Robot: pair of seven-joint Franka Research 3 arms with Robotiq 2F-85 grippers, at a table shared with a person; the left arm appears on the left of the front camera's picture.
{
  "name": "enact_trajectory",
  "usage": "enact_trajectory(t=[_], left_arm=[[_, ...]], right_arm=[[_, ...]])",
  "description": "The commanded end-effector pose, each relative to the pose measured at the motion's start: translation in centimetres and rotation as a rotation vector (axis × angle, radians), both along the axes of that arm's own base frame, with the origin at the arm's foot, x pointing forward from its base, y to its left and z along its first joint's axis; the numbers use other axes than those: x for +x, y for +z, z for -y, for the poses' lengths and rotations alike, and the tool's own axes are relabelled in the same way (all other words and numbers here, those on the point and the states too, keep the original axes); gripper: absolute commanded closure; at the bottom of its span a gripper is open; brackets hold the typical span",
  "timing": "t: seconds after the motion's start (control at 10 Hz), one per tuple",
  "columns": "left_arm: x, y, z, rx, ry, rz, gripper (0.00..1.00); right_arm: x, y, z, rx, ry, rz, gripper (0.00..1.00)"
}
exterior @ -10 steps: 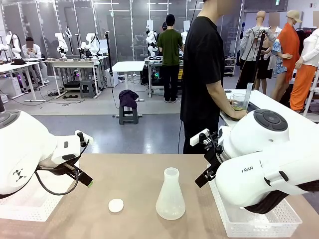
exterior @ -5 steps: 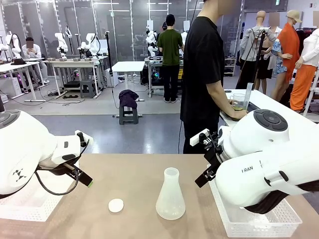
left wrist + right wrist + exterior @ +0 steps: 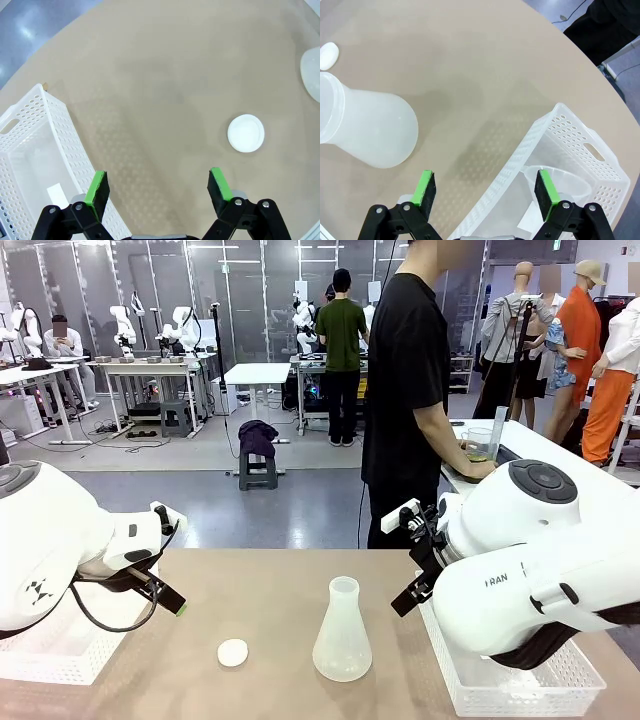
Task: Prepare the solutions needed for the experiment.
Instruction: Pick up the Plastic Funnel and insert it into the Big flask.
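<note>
A frosted conical flask [image 3: 342, 640] stood upright mid-table with nothing visible inside, and a white cap [image 3: 232, 652] lay to its left. The pale yellow-green solutions [image 3: 477, 454] sat in a clear beaker [image 3: 482, 435] by the person's hand [image 3: 480, 470] on the far-right table. The right basket [image 3: 570, 125] held a clear round vessel [image 3: 555, 185]. The left gripper [image 3: 158, 186] and right gripper [image 3: 485, 187] gaped wide, holding nothing.

Lid [image 3: 245, 133] lies beyond the left fingers [image 3: 97, 186], basket [image 3: 30, 145] beside 1 of them. Flask [image 3: 367, 125] stands beyond the right fingers [image 3: 426, 187], bowl [image 3: 560, 182] in 2nd basket [image 3: 580, 145] alongside.
</note>
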State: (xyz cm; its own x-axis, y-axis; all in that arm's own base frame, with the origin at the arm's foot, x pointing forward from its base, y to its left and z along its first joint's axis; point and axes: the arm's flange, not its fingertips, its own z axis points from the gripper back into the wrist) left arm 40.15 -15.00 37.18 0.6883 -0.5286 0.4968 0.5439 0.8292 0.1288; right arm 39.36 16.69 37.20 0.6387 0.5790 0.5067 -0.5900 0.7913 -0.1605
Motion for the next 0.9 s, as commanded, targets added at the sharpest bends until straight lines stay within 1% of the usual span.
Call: enact_trajectory(t=[0.0, 0.4, 0.5, 0.6, 0.7, 0.8], left_arm=[[0.0, 0.0, 0.0, 0.0, 0.0, 0.0, 0.0], [0.0, 0.0, 0.0, 0.0, 0.0, 0.0, 0.0], [-0.4, 0.7, -0.2, 0.0, -0.022, 0.003, 0.0], [-0.7, 1.5, -0.4, -0.04, -0.05, 0.0, 0.0], [-0.8, 2.3, -0.7, -0.075, -0.07, 0.001, 0.0], [-0.8, 3.3, -1.1, -0.133, -0.089, -0.016, 0.0]], right_arm=[[0.0, 0.0, 0.0, 0.001, -0.002, -0.001, 0.0], [0.0, 0.0, 0.0, 0.0, 0.0, 0.0, 0.0], [-0.3, 0.8, 0.3, -0.008, 0.003, 0.019, 0.0], [-0.6, 1.8, 0.6, 0.015, 0.026, 0.029, 0.0], [-0.8, 3.0, 1.0, 0.063, 0.046, 0.041, 0.0], [-0.7, 4.3, 1.8, 0.109, 0.051, 0.051, 0.0]])
